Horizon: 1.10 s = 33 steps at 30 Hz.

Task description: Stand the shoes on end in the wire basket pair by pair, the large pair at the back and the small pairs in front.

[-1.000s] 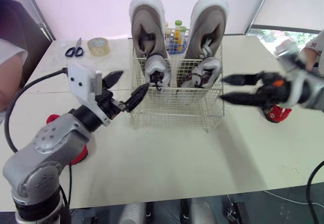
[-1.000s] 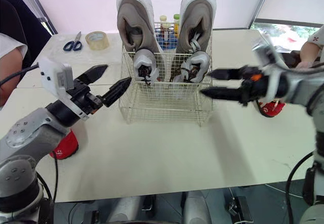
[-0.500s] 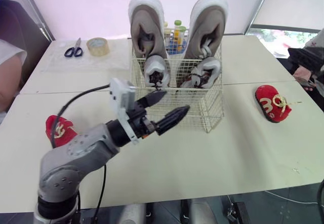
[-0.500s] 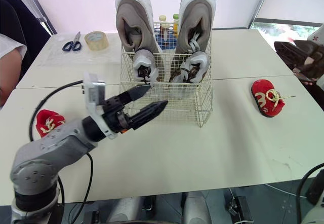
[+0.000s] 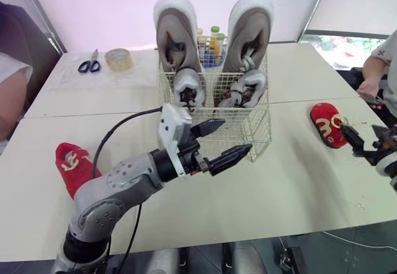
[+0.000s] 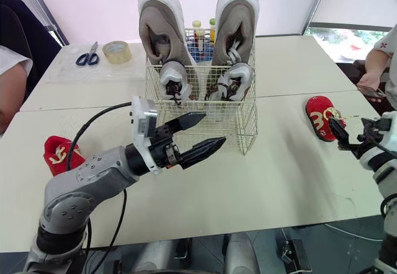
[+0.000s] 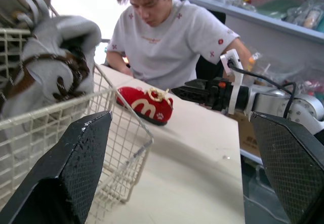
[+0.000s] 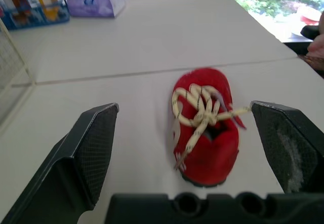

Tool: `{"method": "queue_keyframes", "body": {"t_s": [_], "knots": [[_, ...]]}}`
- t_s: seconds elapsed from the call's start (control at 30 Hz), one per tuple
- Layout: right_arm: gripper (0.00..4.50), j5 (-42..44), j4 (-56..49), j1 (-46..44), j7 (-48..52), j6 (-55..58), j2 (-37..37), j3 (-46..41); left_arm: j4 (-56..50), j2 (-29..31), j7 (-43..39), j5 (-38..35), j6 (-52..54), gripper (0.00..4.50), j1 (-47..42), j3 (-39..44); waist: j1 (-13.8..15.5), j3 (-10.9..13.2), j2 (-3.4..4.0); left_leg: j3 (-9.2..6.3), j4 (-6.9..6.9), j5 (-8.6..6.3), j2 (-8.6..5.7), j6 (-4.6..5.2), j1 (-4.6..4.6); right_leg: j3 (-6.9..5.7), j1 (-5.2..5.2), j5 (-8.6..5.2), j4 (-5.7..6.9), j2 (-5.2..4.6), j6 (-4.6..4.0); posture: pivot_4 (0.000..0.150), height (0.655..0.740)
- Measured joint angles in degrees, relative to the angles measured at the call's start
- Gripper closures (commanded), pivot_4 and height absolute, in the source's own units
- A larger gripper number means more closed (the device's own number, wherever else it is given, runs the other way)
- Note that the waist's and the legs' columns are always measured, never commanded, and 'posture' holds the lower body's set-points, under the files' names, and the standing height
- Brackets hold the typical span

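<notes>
a wire basket sits at twelve o'clock on a pale table. the large grey pair stands on end at its back, and a small grey pair is tucked toe-down just in front. the front strip is bare, likely kept for the red pair. one red shoe lies at three o'clock with the right gripper near it, fingers spread wide to either side of it, apparently lined up to pick it up. a second red shoe lies at eight o'clock. the left gripper hovers before the basket, spread wide and holding nothing. scissors and a roll of tape lie at eleven o'clock. a person sits beyond the table at three o'clock. a pale mark on the red shoe at three o'clock looks like an m, and no brand is legible.
</notes>
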Motion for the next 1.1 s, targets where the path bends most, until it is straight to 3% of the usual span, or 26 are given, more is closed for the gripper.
{"method": "queue_keyframes", "body": {"t_s": [0.37,0.7,0.8,0.9,0.97,1.1], "knots": [[0.00,-2.9,0.0,0.2,-5.5,-1.6,5.4,2.8,2.1,-2.6,-1.8,5.7,-1.1,0.03,0.7,-2.2,0.0,0.0,0.07,-0.03,-0.04,0.00,0.01,-0.01,-0.03,0.00,-0.04,0.00,-0.01,0.01,0.00,0.150,0.7400],[0.00,-7.1,28.7,-14.5,-6.8,-12.9,7.8,7.4,3.5,-2.9,-3.5,7.9,-0.8,0.03,-0.2,-2.9,-0.2,0.0,0.10,-0.01,-0.03,0.08,0.01,0.13,-0.03,0.00,-0.06,0.00,0.00,0.07,-0.01,0.150,0.7400],[0.89,-9.0,39.0,-19.1,-7.3,-18.6,7.8,8.0,3.5,-2.5,-3.3,8.1,-0.7,0.00,-0.2,-2.9,-0.1,0.0,0.10,-0.01,-0.01,0.09,0.01,0.16,-0.03,0.00,-0.03,0.00,0.00,0.07,-0.02,0.150,0.7400],[2.31,-10.3,44.8,-21.7,-7.2,-23.8,7.8,9.0,3.5,-2.2,-3.0,8.4,-0.1,0.00,-0.2,-2.8,-0.3,0.0,0.09,-0.02,0.03,0.10,0.01,0.17,0.00,0.00,0.03,0.00,0.00,0.07,-0.02,0.150,0.7400],[2.57,-11.2,46.8,-22.8,-6.8,-26.2,7.8,10.0,3.5,-2.0,-2.9,8.4,0.2,0.00,-0.2,-2.6,-0.8,0.0,0.09,-0.02,0.06,0.10,0.01,0.17,0.02,0.01,0.06,0.00,0.00,0.08,-0.02,0.150,0.7400],[2.58,-11.6,50.1,-24.6,-6.7,-29.2,8.2,10.8,3.5,-2.7,-2.1,7.7,0.4,0.00,-0.2,-1.0,-1.7,0.0,0.09,-0.05,0.08,0.10,0.01,0.17,0.05,0.01,0.10,0.01,0.02,0.08,-0.01,0.150,0.7400]]}}
